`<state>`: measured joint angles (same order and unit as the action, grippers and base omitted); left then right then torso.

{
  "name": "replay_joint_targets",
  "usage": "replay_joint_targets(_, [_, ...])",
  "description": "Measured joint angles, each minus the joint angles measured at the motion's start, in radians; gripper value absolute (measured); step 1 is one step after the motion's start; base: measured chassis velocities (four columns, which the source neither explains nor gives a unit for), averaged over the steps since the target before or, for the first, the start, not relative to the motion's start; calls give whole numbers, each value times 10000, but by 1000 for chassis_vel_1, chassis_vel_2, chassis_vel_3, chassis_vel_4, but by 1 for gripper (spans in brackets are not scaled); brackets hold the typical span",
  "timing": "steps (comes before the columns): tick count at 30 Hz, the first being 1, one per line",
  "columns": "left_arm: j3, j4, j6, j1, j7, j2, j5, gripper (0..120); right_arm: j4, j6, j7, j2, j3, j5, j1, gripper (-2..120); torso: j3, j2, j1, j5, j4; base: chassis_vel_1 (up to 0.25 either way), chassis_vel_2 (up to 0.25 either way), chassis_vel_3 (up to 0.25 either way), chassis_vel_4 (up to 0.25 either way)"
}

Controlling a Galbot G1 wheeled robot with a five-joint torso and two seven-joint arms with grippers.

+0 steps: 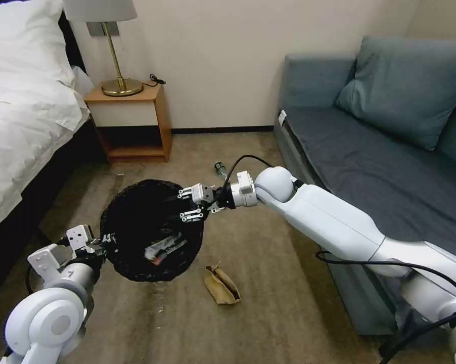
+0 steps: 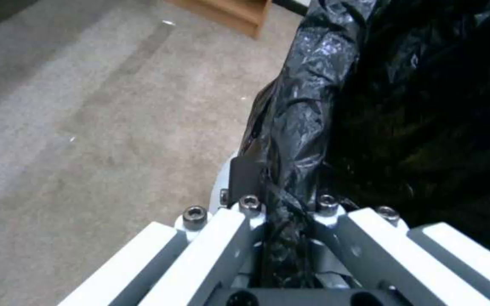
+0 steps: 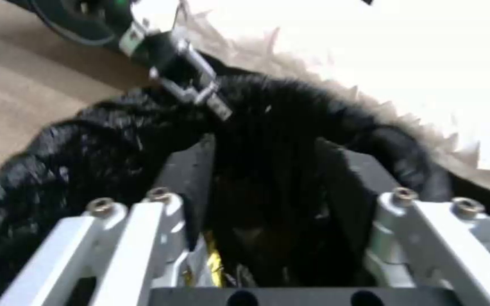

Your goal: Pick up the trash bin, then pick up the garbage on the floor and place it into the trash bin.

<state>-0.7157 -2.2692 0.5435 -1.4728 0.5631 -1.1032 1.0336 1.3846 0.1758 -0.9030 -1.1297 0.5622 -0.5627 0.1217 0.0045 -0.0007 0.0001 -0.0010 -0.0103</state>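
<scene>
The trash bin [image 1: 132, 217], lined with a crinkled black bag, hangs above the carpet. My left gripper [image 1: 105, 239] is shut on its near-left rim; in the left wrist view its fingers [image 2: 282, 204] pinch the bag's folded edge [image 2: 307, 110]. Above the bin's far-right rim, my right gripper [image 1: 181, 206] stands open, nothing between its fingers, reaching over the bin's mouth [image 3: 86, 140]. Inside the bin lie wrappers [image 1: 163, 247], red, white and yellow. On the floor, a crumpled tan paper bag [image 1: 221, 285] lies in front of the bin and a small clear bottle [image 1: 219, 168] lies behind the right wrist.
A grey sofa [image 1: 379, 167] runs along the right, close to my right arm. A wooden nightstand [image 1: 132, 121] with a brass lamp stands at the back wall. The bed [image 1: 26, 116] fills the left side. Open carpet lies between them.
</scene>
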Motion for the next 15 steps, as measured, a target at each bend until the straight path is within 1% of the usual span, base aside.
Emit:
replay_joint_targets(1, [-37, 80, 4, 15, 2, 18, 6, 1, 84, 4, -2, 64, -94, -86, 9, 59, 0, 0, 0, 0, 2, 0, 0, 0, 0])
replay_joint_targets(2, [-37, 80, 4, 15, 2, 18, 6, 1, 84, 4, -2, 64, -94, -86, 9, 59, 0, 0, 0, 0, 2, 0, 0, 0, 0])
replay_joint_targets(3, [-184, 359, 4, 102, -9, 63, 2, 1, 345, -10, -3, 306, -437, -405, 69, 67, 0, 0, 0, 0, 2, 0, 0, 0, 0])
replay_joint_targets(4, [-184, 359, 4, 102, -9, 63, 2, 1, 345, -10, -3, 306, -437, -405, 69, 67, 0, 0, 0, 0, 2, 0, 0, 0, 0])
replay_joint_targets(5, [-295, 528, -15, 159, -27, 88, -22, 1, 509, -80, 49, 464, -762, -602, 118, 70, 0, 1, 0, 0, 0, 0, 0, 0, 0])
replay_joint_targets(6, [-502, 748, -31, 273, -36, 133, -5, 1, 628, -152, 248, 665, -1349, -832, 195, 78, -1, 1, 0, -3, -2, 0, 0, 0, 0])
replay_joint_targets(7, [-502, 748, -31, 273, -36, 133, -5, 1, 628, -152, 248, 665, -1349, -832, 195, 78, -1, 1, 0, -3, -2, 0, 0, 0, 0])
replay_joint_targets(8, [-634, 859, -39, 335, -41, 160, 44, 1, 637, -201, 409, 757, -1672, -952, 239, 82, -1, 1, 0, -2, -3, 0, 0, 0, 0])
replay_joint_targets(9, [-849, 995, -46, 410, -56, 224, 148, 1, 513, -390, 908, 973, -2405, -1187, 339, 90, -1, 0, 0, -1, 0, 0, 0, 0, 0])
replay_joint_targets(10, [-849, 995, -46, 410, -56, 224, 148, 1, 513, -390, 908, 973, -2405, -1187, 339, 90, -1, 0, 0, -1, 0, 0, 0, 0, 0])
replay_joint_targets(11, [-967, 1053, -49, 427, -64, 260, 210, 1, 383, -578, 1295, 1080, -2780, -1208, 390, 94, -1, 1, 0, -2, -1, 0, 0, 0, 0])
replay_joint_targets(12, [-967, 1053, -49, 427, -64, 260, 210, 1, 383, -578, 1295, 1080, -2780, -1208, 390, 94, -1, 1, 0, -2, -1, 0, 0, 0, 0])
replay_joint_targets(13, [-1116, 1091, -61, 427, -95, 297, 294, 1, -35, -1342, 2138, 1284, -3485, -1090, 546, 99, -1, 1, 0, -1, -3, 0, 0, 0, 0])
replay_joint_targets(14, [-1116, 1091, -61, 427, -95, 297, 294, 1, -35, -1342, 2138, 1284, -3485, -1090, 546, 99, -1, 1, 0, -1, -3, 0, 0, 0, 0])
replay_joint_targets(15, [-1171, 1089, -66, 430, -95, 299, 358, 1, -395, -1986, 2697, 1422, -3747, -1026, 691, 99, 0, 1, 0, 1, -3, 0, 0, 0, 0])
